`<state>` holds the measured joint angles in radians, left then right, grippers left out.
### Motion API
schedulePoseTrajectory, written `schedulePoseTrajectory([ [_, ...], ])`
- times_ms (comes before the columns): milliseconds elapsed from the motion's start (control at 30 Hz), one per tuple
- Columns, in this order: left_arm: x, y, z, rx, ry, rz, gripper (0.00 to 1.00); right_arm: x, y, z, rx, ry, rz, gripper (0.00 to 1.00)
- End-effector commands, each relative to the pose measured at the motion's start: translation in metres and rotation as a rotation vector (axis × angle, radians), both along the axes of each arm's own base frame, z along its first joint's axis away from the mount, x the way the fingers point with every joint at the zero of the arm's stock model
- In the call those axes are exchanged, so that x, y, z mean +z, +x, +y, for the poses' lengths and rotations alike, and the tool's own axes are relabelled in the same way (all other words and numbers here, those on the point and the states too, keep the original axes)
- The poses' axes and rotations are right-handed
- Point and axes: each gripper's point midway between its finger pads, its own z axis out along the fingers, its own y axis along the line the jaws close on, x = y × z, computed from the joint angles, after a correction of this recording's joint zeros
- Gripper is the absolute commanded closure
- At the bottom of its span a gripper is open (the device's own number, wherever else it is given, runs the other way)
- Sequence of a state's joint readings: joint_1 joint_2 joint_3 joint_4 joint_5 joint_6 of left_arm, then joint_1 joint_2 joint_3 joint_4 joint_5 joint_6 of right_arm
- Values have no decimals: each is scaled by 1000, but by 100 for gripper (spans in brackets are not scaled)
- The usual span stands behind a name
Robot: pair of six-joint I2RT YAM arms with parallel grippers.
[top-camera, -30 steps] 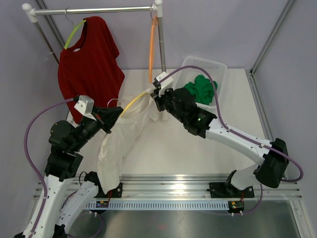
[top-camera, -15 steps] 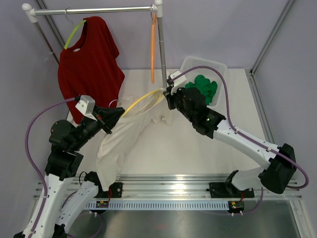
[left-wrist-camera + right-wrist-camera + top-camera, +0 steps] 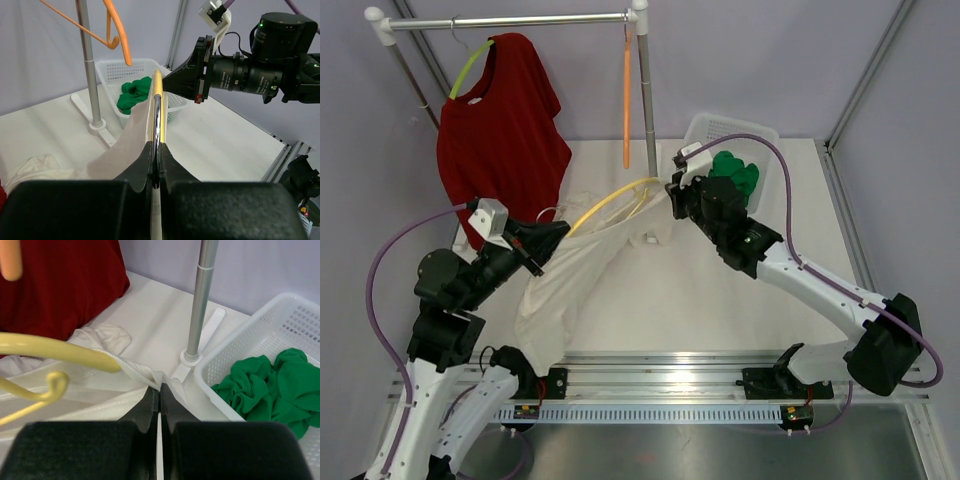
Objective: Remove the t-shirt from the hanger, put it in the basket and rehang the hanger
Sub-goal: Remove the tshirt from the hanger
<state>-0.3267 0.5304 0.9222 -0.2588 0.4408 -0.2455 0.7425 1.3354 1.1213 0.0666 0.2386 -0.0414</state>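
A white t-shirt (image 3: 565,285) hangs partly on a yellow hanger (image 3: 612,201) held above the table. My left gripper (image 3: 558,232) is shut on the hanger's metal wire (image 3: 157,117), and the yellow arm (image 3: 159,85) runs away from the jaws. The t-shirt (image 3: 125,147) drapes down its left side. My right gripper (image 3: 672,192) is shut on a fold of the t-shirt's edge (image 3: 150,374), right at the yellow hanger's end (image 3: 60,351). In the right wrist view the right gripper (image 3: 160,389) pinches the white fabric, which is stretched taut toward it.
A red t-shirt (image 3: 500,130) on a green hanger and an empty orange hanger (image 3: 628,100) hang from the rail at the back. The rack's pole (image 3: 646,85) and its foot (image 3: 192,357) stand just beyond the right gripper. A white basket (image 3: 760,135) holds green cloth (image 3: 735,178).
My right gripper has moved right and back toward the basket, drawing the t-shirt's edge along. More of the yellow hanger arm is bare now. The left arm has barely shifted.
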Motion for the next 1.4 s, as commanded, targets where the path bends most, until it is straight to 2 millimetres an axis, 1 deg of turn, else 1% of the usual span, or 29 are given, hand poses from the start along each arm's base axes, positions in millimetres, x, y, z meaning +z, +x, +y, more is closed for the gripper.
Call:
schedulePoseTrajectory([
  [0, 31, -11, 5, 14, -57, -99, 100, 9, 12, -32, -112, 37, -39, 99],
  [33, 32, -10, 6, 15, -60, -103, 100, 7, 12, -34, -114, 44, -39, 99],
  [67, 32, -10, 5, 14, -63, -104, 100, -1, 11, -34, -115, 34, -31, 99],
  [100, 33, -10, 5, 15, -69, -107, 100, -4, 10, -34, -112, 30, -32, 100],
  [133, 33, -9, 5, 16, -72, -106, 100, -3, 9, -30, -88, 42, -43, 100],
  [167, 33, -9, 4, 10, -76, -104, 100, -12, 5, -30, -68, 38, -37, 100],
  [200, 34, -9, 4, 6, -80, -110, 100, -15, 1, -27, -42, 44, -34, 100],
  [233, 34, -9, 3, 5, -81, -108, 100, -12, -4, -20, 3, 67, -47, 100],
  [267, 34, -9, 2, -1, -83, -107, 100, -22, -7, -18, 21, 65, -34, 100],
  [333, 33, -7, 1, -5, -85, -102, 100, -24, -13, -9, 80, 81, -36, 100],
  [400, 32, -6, 0, -8, -87, -100, 100, -32, -20, -1, 131, 82, -34, 100],
  [433, 32, -6, 0, -10, -87, -100, 100, -26, -26, 8, 182, 102, -59, 100],
  [467, 32, -6, 0, -8, -87, -100, 100, -34, -31, 11, 204, 96, -59, 100],
  [500, 32, -6, 0, -7, -88, -103, 100, -35, -34, 13, 217, 88, -81, 100],
  [533, 32, -5, 0, -4, -90, -103, 100, -27, -43, 23, 275, 108, -129, 100],
  [567, 31, -4, 0, -1, -91, -102, 100, -36, -55, 30, 308, 96, -137, 100],
  [600, 30, -3, 0, 0, -92, -99, 100, -36, -62, 34, 331, 81, -170, 100],
  [633, 29, -2, 0, 2, -90, -95, 100, -30, -68, 39, 355, 90, -208, 100],
  [667, 29, -1, 1, 6, -90, -95, 100, -37, -81, 48, 400, 77, -215, 100],
  [700, 29, 0, 1, 8, -90, -93, 100, -38, -86, 51, 428, 56, -240, 99],
  [833, 27, 3, 3, 25, -89, -88, 100, -41, -121, 75, 611, 39, -283, 96],
  [900, 28, 5, 7, 56, -94, -88, 100, -46, -135, 83, 697, 41, -287, 96],
  [1000, 27, 8, 13, 94, -99, -86, 100, -48, -145, 88, 757, 39, -300, 91],
  [1067, 29, 7, 15, 107, -105, -98, 100, -52, -147, 90, 767, 24, -308, 87],
  [1133, 30, 5, 16, 107, -106, -105, 100, -54, -149, 90, 777, 15, -312, 80],
  [1167, 29, 5, 16, 107, -108, -104, 100, -55, -149, 90, 779, 11, -313, 70],
  [1233, 29, 5, 16, 107, -109, -107, 100, -54, -151, 89, 786, 12, -317, 57],
  [1267, 30, 4, 16, 103, -110, -109, 100, -53, -151, 88, 786, 17, -322, 39],
  [1367, 31, 3, 15, 97, -110, -112, 100, -51, -152, 87, 782, 26, -335, 18],
])
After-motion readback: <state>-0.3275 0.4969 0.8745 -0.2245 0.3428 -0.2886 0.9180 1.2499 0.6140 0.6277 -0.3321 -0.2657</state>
